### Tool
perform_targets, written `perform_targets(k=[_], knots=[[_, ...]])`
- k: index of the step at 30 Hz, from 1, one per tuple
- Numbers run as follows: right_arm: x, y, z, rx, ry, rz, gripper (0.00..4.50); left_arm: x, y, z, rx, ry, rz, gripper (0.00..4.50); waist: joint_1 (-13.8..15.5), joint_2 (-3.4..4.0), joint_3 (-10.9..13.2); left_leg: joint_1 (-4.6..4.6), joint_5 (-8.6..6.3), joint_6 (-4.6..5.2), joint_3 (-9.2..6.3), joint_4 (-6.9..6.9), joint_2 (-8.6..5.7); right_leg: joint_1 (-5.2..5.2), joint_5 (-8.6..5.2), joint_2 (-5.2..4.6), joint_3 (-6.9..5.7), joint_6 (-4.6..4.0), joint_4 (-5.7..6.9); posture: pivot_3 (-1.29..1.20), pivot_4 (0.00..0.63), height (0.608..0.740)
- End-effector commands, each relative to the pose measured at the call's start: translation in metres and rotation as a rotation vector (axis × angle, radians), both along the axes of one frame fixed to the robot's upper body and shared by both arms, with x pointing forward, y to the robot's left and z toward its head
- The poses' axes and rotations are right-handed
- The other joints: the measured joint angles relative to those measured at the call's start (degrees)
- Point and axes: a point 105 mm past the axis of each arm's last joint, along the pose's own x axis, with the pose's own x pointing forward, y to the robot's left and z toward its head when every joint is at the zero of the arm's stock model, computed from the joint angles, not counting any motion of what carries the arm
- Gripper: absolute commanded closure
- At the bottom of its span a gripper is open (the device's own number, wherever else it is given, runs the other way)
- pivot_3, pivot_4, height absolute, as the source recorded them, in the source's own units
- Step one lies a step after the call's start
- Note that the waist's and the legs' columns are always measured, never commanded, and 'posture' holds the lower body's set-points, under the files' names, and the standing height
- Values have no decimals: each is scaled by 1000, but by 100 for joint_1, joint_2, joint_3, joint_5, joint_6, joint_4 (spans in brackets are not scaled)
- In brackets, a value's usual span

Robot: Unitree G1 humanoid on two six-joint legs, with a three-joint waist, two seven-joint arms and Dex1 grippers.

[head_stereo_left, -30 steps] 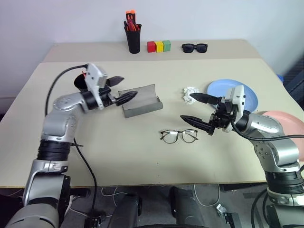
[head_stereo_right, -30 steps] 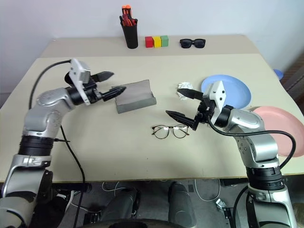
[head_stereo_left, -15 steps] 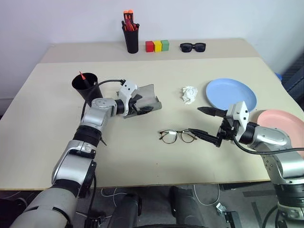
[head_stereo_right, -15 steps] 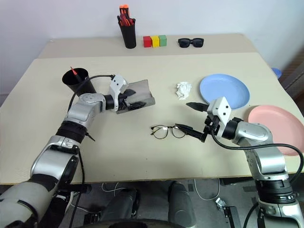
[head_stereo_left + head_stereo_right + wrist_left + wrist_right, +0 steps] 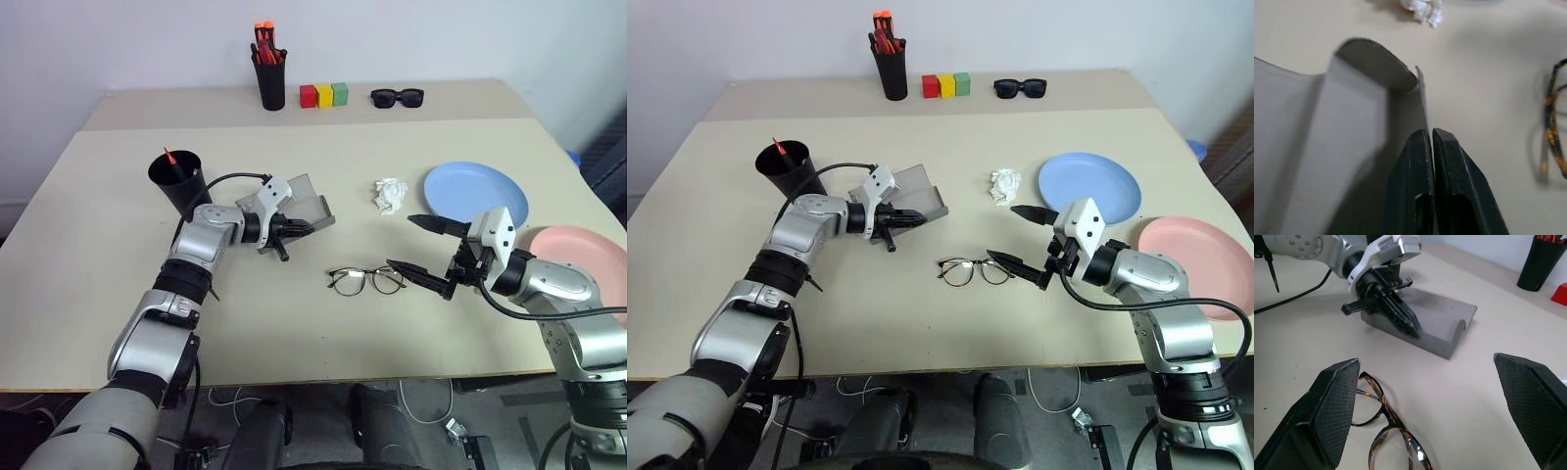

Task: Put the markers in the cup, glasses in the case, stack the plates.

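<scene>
Left hand (image 5: 1429, 147) is closed on the case (image 5: 312, 208) wall; right hand (image 5: 423, 249), wide, beside the glasses (image 5: 367, 281); crumpled paper (image 5: 391, 194) lies near.

Both arms are built of rounded silver-grey metal shells joined by black ribbed rings. The left gripper (image 5: 294, 228) has a white angular housing and two black tapering fingers (image 5: 1420, 196). The right gripper (image 5: 423, 249) matches, its fingers (image 5: 1332, 411) faced with dimpled black pads. Thin black cables loop along each forearm; small screws dot the left wrist shell.

Matt grey case (image 5: 1435, 328), crumpled paper (image 5: 391, 194)
</scene>
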Motion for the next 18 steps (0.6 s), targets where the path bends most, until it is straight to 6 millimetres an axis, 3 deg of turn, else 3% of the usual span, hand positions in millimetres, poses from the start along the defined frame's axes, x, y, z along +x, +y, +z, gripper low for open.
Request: perform_targets(k=[1,12,18], knots=[[1,4,9,6,-48,18,0,-13,9,7,-2,17,-84,4463,-13,0,0,0,0,0,0,-1,1,-2,0,1,0,0,1,0,150,740],[4,8,8,5,-45,43,0,-57,44,20,34,33,-414,4463,32,1,1,-7,0,0,-1,1,1,-4,0,0,0,-1,-1,0,150,740],[4,8,9,1,-47,45,0,-61,52,5,151,34,-495,4463,18,1,0,-6,0,1,-1,0,1,-4,0,0,0,-1,-1,0,150,740]])
